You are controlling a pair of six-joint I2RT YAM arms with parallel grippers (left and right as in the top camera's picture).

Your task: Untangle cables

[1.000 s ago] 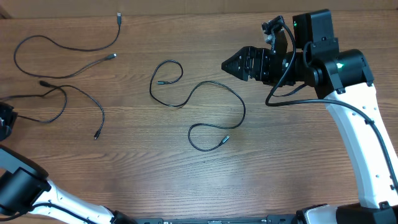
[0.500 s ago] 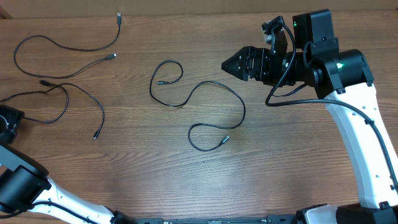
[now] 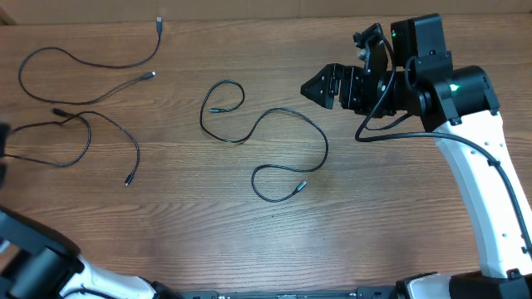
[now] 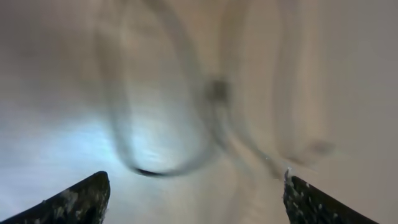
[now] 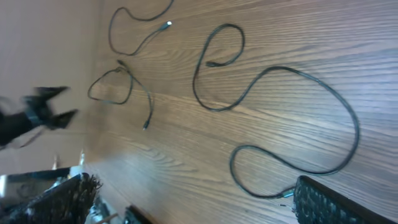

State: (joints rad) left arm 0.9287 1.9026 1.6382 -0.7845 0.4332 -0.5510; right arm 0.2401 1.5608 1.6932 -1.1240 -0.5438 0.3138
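Finding three thin black cables [image 3: 288,110] lying apart on the brown wooden surface [image 3: 399,232], all left of the black right gripper [image 3: 309,85], whose jaws stand apart, empty. Black left gripper [image 4: 196,193]: jaws apart, empty. Recommend lifting the self-crossed cord [image 3: 83,119], farthest from the right gripper, by a plug, slowly. No legible writing.

You see your left claw [image 4: 194,186] up close: 2 dark fingers [image 4: 78,200] poke in at the bottom corners, L & R, far apart w/ nothing between them. Past them the table [image 4: 50,118] is pale & v. blurry. Smeared cables [image 4: 158,170] curve on it in a loop, w/ a dark blob near the middle. Can't tell more.
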